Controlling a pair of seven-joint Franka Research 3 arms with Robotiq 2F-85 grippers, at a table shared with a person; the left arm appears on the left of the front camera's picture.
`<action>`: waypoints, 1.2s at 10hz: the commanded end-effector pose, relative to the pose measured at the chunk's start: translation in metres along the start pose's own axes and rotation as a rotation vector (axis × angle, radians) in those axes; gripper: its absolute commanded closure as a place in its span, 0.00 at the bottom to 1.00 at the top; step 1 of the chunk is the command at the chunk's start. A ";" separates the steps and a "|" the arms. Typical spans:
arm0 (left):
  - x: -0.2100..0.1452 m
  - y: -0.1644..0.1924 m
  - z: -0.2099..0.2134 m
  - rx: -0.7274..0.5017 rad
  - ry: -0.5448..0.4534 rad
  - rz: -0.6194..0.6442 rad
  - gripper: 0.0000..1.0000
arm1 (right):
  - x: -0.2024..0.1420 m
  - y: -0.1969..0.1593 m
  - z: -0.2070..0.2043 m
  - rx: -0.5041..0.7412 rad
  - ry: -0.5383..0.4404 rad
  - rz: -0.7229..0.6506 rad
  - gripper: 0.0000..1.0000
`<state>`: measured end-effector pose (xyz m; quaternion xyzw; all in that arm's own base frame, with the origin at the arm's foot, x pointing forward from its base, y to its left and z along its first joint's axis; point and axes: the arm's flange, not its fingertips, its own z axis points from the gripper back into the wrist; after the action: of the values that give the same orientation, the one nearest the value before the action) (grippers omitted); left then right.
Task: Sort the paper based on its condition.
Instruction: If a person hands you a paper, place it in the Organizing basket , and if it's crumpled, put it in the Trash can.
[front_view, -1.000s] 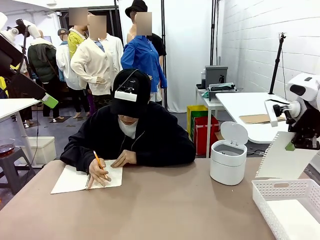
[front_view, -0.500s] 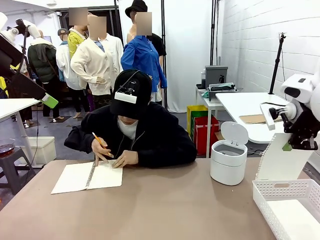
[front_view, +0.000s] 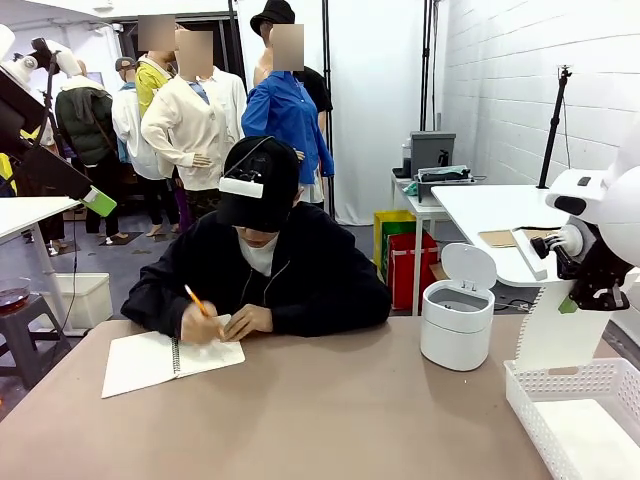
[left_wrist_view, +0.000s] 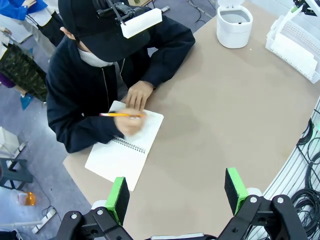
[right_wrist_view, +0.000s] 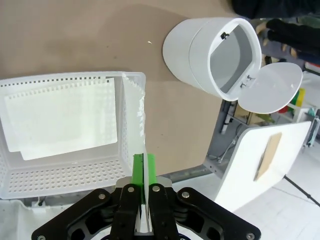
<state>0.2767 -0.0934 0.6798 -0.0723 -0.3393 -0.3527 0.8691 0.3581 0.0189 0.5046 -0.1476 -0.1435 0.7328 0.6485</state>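
Hanging above the white basket (front_view: 560, 385) at the worktop's (front_view: 330, 420) right edge, the right end effector (front_view: 570, 303) pinches a sheet of paper (front_view: 556, 335) by its top, the sheet dangling into the basket beside a sheet already lying there (right_wrist_view: 60, 117). Left of the basket stands an open white bin (front_view: 457, 312). The left end effector (left_wrist_view: 177, 192) hovers wide and empty above the worktop, near a person writing in a spiral notebook (front_view: 170, 360)

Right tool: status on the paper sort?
Right tool shut on a paper sheet, hanging over the white basket. Left tool open, empty. Open-lidded bin beside the basket, nothing blocking.
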 end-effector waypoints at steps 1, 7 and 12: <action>0.000 0.000 0.000 0.001 0.001 0.000 0.00 | -0.010 0.034 -0.032 -0.022 -0.009 0.032 1.00; 0.000 0.000 0.000 0.001 0.001 0.000 0.00 | -0.030 0.063 -0.044 0.000 -0.018 0.038 1.00; 0.000 0.000 0.000 0.001 0.001 0.000 0.00 | -0.031 0.001 -0.025 0.047 -0.005 0.013 1.00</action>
<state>0.2767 -0.0934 0.6797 -0.0723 -0.3393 -0.3526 0.8691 0.3715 -0.0100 0.4790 -0.1221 -0.1257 0.7397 0.6497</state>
